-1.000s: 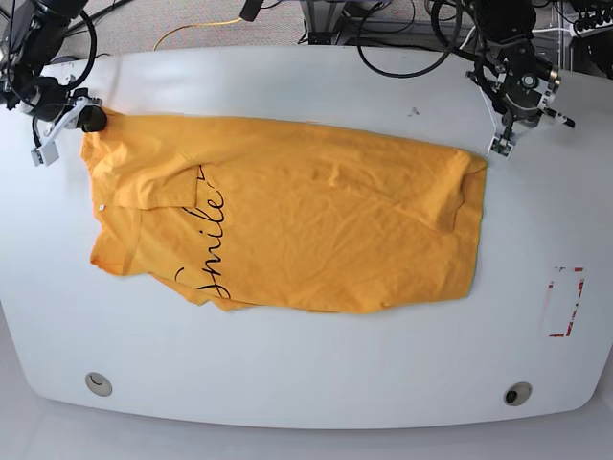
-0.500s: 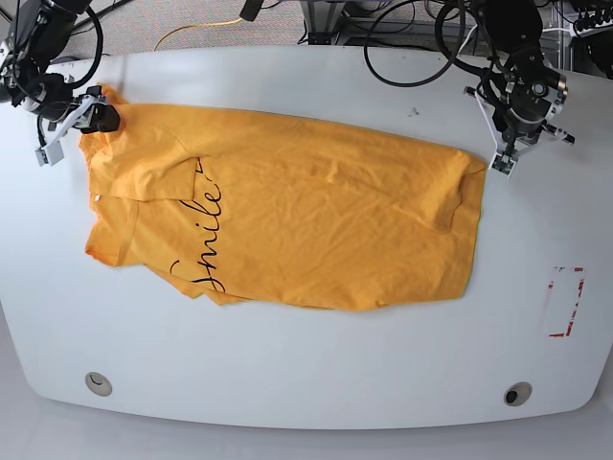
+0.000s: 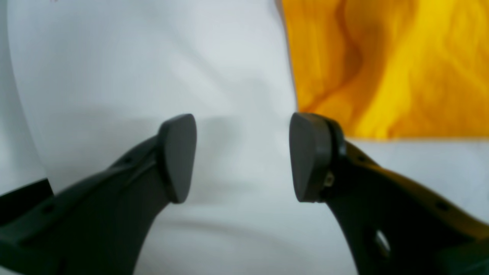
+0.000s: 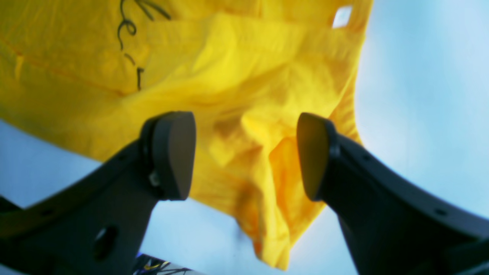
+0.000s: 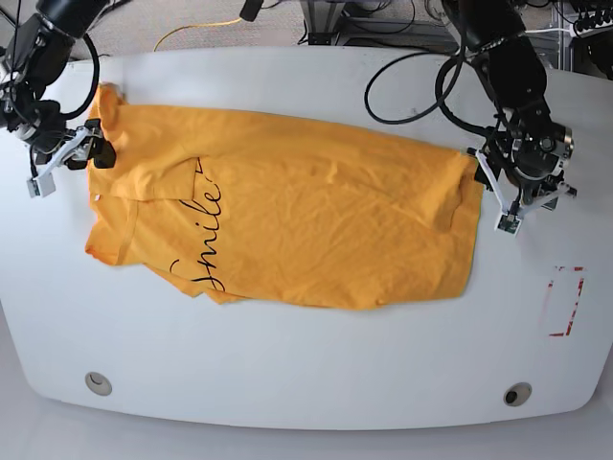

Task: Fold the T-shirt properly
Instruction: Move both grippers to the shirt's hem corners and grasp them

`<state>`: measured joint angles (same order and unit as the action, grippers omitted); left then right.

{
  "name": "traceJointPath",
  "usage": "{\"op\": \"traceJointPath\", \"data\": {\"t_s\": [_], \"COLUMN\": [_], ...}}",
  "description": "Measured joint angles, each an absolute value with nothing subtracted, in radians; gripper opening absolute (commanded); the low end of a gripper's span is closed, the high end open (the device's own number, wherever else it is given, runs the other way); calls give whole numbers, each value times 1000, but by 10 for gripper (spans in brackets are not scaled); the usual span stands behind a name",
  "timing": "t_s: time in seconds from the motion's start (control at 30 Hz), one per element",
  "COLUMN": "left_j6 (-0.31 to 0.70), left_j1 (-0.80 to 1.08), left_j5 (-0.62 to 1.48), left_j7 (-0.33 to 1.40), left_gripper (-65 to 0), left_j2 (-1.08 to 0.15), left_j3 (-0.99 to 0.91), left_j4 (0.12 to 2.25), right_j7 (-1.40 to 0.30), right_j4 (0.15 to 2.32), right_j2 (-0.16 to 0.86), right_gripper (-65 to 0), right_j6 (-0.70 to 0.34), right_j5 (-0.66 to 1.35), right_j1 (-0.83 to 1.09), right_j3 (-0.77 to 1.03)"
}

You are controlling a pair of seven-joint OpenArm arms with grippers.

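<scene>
The orange-yellow T-shirt lies spread on the white table, with black cursive "Smile" lettering on its left part. My left gripper is open and empty just off the shirt's right edge. In the left wrist view its jaws stand wide over bare table, with the shirt's edge beyond the right finger. My right gripper is open at the shirt's far-left edge. In the right wrist view crumpled cloth lies below the open jaws, not pinched.
A red-marked rectangle is on the table at the right. Two round holes sit near the front edge. Cables lie along the back edge.
Both grippers have moved toward the front along the shirt's side edges. The right gripper has come off the far-left corner, which now lies on the table.
</scene>
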<state>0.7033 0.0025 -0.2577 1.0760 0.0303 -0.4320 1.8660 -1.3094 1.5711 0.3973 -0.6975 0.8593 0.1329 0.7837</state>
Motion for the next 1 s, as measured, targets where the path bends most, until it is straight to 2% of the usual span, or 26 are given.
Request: {"op": "traceJointPath", "data": {"t_s": [0.23,0.43,0.7,1.0], "left_j6": [700,700,697,698], "left_j1": [-120,-161,-67,41], "left_j5": [-256,-261,-242,-157], "left_j7": [1076,1029,899,817], "left_gripper": [-283,-283,-283,-283], "left_j2": [75,114,130,15], "left_j3": [-429,-419,-350,-346], "left_j4": [1721,1641,1569,1585], "right_j7": [-1310,-1184,-981,-751], "right_j4": [1438,1316,1055,804], "right_j2": [398,395,402,404], "right_gripper": [-247,-247,-247,-241], "right_j6": [-693,-696,-693,-694], "right_j5": [669,501,300,64], "right_j1": [-50,-205,-400,-578], "right_j3": [761,644,571,570]}}
